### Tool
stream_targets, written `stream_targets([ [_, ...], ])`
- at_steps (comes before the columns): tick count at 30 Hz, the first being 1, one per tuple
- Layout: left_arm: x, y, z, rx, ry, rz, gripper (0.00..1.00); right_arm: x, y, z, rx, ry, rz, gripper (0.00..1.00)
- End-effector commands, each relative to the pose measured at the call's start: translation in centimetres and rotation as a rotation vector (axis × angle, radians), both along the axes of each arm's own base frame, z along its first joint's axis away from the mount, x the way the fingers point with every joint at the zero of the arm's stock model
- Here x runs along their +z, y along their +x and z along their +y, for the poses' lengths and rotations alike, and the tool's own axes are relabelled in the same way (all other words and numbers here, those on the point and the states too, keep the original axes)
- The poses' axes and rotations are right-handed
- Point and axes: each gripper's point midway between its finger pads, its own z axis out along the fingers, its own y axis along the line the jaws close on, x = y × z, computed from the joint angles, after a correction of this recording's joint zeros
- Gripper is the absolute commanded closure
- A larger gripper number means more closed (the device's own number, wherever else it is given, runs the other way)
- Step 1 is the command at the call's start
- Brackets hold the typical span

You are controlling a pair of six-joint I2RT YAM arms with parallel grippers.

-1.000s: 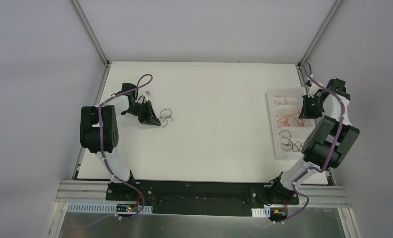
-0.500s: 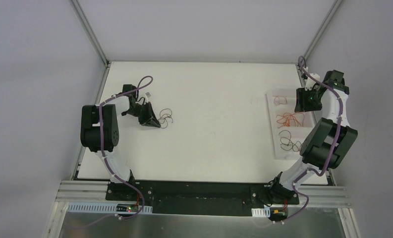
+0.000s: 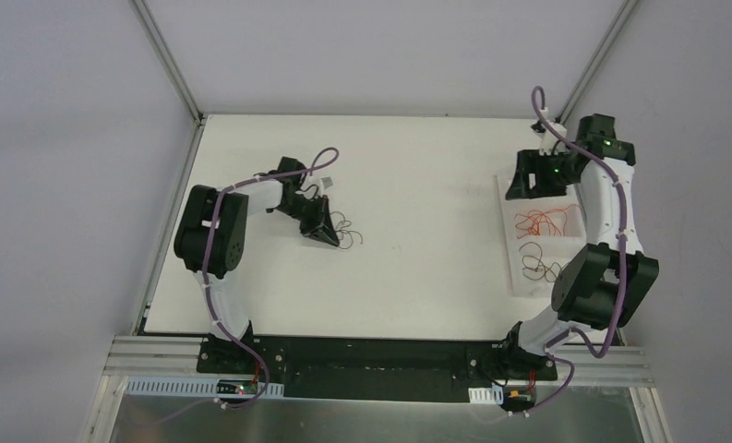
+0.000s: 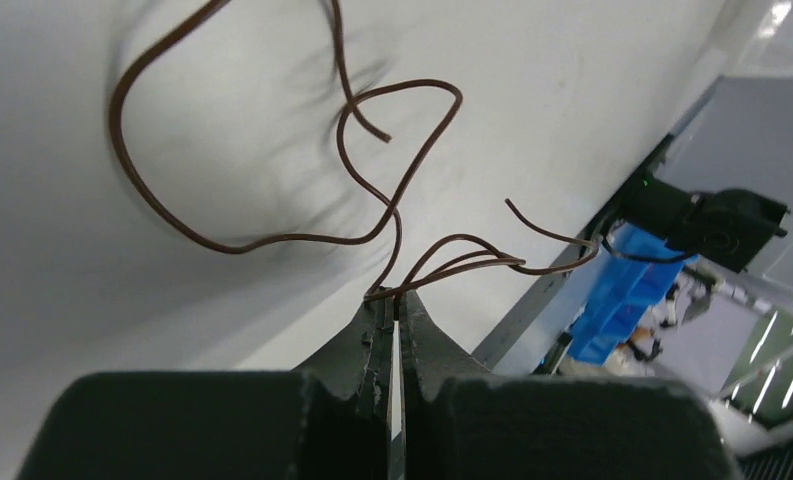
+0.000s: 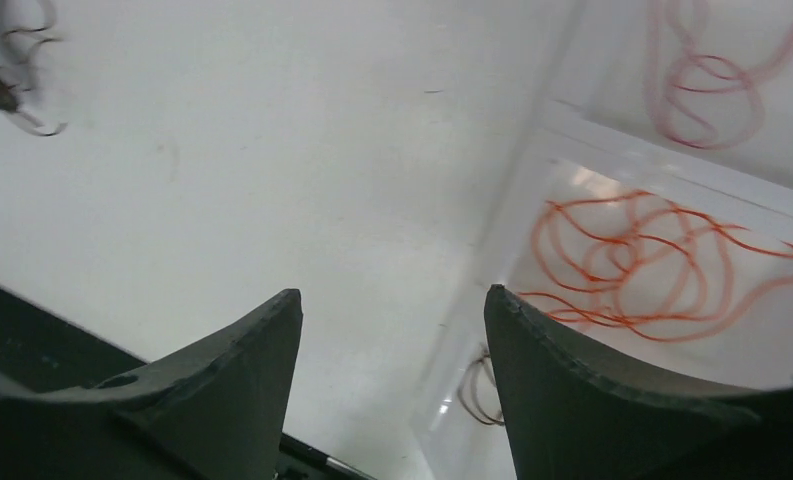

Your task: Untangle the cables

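Note:
A curly dark brown cable (image 4: 272, 240) trails from the tips of my left gripper (image 4: 392, 297), which is shut on it. From above, that gripper (image 3: 329, 231) sits left of the table's middle with the dark cables (image 3: 348, 233) spread beside it on the surface. My right gripper (image 5: 390, 297) is open and holds nothing; it hangs over the far left corner of the tray (image 3: 508, 242). Orange cables (image 5: 652, 260) fill the tray's middle compartment (image 3: 542, 221). A red cable (image 5: 712, 75) lies in the far compartment. More dark cables (image 3: 537, 264) lie in the near one.
The clear divided tray (image 5: 532, 200) stands along the table's right edge. Metal frame posts rise at both back corners. The arm bases sit on a black rail at the near edge.
My left gripper has moved right, towards the table's middle, dragging the dark cables along. My right gripper has opened, lifted from the tray's right side and swung to the tray's far left corner.

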Motion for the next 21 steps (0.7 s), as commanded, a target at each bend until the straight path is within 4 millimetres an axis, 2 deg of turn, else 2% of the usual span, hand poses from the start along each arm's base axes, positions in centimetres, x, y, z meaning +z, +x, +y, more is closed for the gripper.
stream_targets([
  [1,3.7,0.2,-6.9,-0.151,-0.179,-0.051,1.0,0.6,-3.4,7.2,0.107,0.14,0.066,0.29],
  [2,4.9,0.4,-7.7,-0.169,-0.22,-0.075,0.98,0.3,-3.9,8.1,0.13,0.144,0.074,0.29],
  [4,7.3,0.7,-8.1,-0.199,-0.264,-0.151,0.72,-0.4,-4.7,9.2,0.167,0.148,0.086,0.28],
  [6,9.2,0.7,-7.3,-0.222,-0.273,-0.248,0.42,-1.1,-4.9,10.1,0.194,0.153,0.088,0.26],
  [8,10.0,0.6,-5.5,-0.184,-0.255,-0.281,0.04,-2.0,-5.2,11.3,0.234,0.15,0.094,0.25],
  [9,10.1,0.6,-4.4,-0.153,-0.252,-0.278,0.01,-2.4,-5.2,12.1,0.264,0.141,0.097,0.23],
  [12,9.4,1.3,-0.2,-0.024,-0.237,-0.229,0.01,-3.5,-5.1,14.3,0.36,0.112,0.082,0.18],
  [13,9.3,1.3,0.9,0.005,-0.228,-0.218,0.01,-3.8,-5.0,15.3,0.402,0.103,0.073,0.06],
  [14,9.0,1.4,2.0,0.029,-0.211,-0.212,0.01,-4.1,-4.9,16.2,0.443,0.088,0.058,0.02],
  [18,8.3,1.4,5.0,0.101,-0.109,-0.24,0.01,-5.5,-3.8,21.1,0.623,0.005,-0.019,0.01],
  [21,6.7,1.2,6.7,0.129,0.005,-0.247,0.01,-6.8,-3.2,25.1,0.731,-0.041,-0.062,0.01],
])
